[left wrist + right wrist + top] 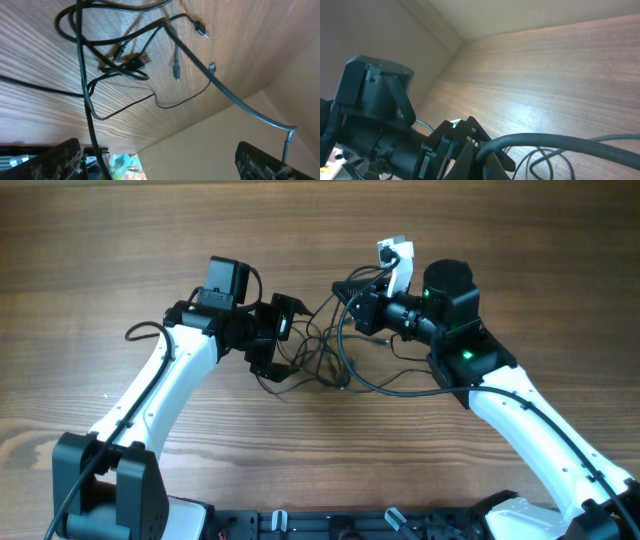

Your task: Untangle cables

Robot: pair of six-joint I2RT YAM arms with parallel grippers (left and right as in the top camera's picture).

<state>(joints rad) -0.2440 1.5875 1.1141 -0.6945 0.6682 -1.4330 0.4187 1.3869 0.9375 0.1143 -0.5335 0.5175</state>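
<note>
Left gripper [157,146] hovers over the cables [125,64], jaws wide open; right gripper [348,302] jaws closed. Best target: the loose plug [201,29] at the knot's one o'clock.

Left arm [160,159] cut off by bottom edge, cables [322,358] partly hidden beneath arms [165,385].

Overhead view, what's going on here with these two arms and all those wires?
Two robot arms are working on a tangle of thin black cables on the wooden table. The right gripper is shut on one cable, holding it up off the table. The left gripper hangs open by the tangle, holding nothing. Nothing is separated yet.
</note>
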